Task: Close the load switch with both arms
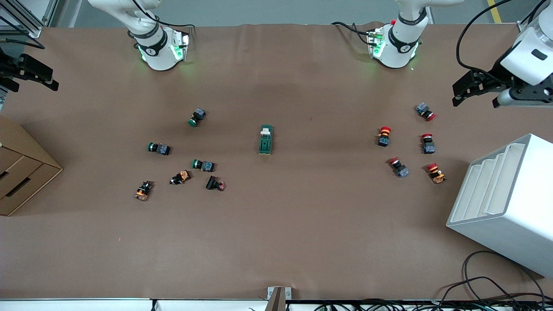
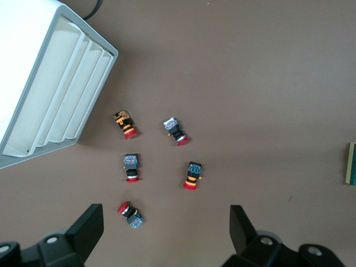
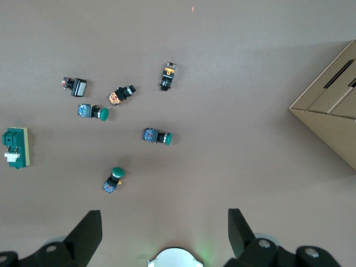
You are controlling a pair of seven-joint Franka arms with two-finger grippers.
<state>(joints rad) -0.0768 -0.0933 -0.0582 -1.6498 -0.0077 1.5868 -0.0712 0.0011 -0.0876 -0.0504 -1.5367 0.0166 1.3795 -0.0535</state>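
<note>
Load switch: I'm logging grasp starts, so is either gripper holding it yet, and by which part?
Nothing is held. The load switch lies alone mid-table; the left gripper and right gripper are open, raised at their own ends.

Load switch (image 1: 265,140): dark green block, cream lever at end toward bases, flat mid-table, untouched.

Five red-capped pushbuttons (image 1: 383,136) lie scattered toward the left arm's end of the brown table (image 1: 276,242), near a white slotted rack (image 1: 503,203). Three green-capped pushbuttons (image 1: 197,117) and three dark ones (image 1: 215,184) lie toward the right arm's end, near a cardboard drawer box (image 1: 19,172).
</note>
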